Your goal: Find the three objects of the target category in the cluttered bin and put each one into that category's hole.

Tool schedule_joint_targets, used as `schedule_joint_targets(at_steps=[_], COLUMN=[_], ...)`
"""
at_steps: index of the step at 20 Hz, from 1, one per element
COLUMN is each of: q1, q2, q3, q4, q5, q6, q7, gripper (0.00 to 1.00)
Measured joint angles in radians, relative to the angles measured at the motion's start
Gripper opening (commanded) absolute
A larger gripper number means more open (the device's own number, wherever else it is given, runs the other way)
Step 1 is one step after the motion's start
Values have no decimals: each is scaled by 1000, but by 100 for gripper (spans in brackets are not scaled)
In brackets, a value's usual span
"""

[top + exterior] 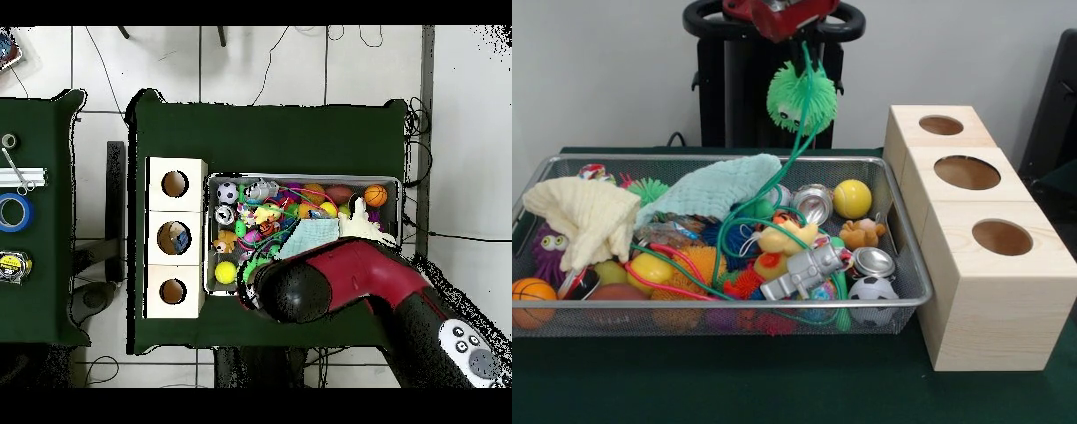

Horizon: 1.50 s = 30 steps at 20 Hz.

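Note:
The bin (777,306) of silver wire mesh lies on the green table, full of toys; in the overhead view it (300,179) is partly covered by my arm. My gripper (807,51) hangs above the bin's far edge, shut on a strand of a green spiky ball (802,95). The ball dangles in the air, and a separate long green cord trails down into the clutter. A bit of green (251,270) shows beside my arm's head (292,290), which hides the gripper from above. Three pale wooden boxes (993,291) with round holes stand right of the bin.
The bin holds a cream cloth (587,216), mint cloth (719,187), yellow ball (852,198), soccer ball (872,291), basketball (531,296), rubber duck (786,238), grey robot toy (808,269) and two cans. From above, the middle hole (175,238) holds something.

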Motion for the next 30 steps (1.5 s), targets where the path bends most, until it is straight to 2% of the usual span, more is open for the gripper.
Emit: schedule_joint_targets(at_steps=[4, 12, 19, 30], q1=[60, 125, 128, 131], q2=[37, 116, 165, 191], q3=[-20, -64, -91, -124], q4=[-49, -145, -200, -250], q5=[-3, -16, -23, -29], q6=[13, 50, 63, 67], q7=[0, 0, 0, 0], gripper=[0, 0, 0, 0])
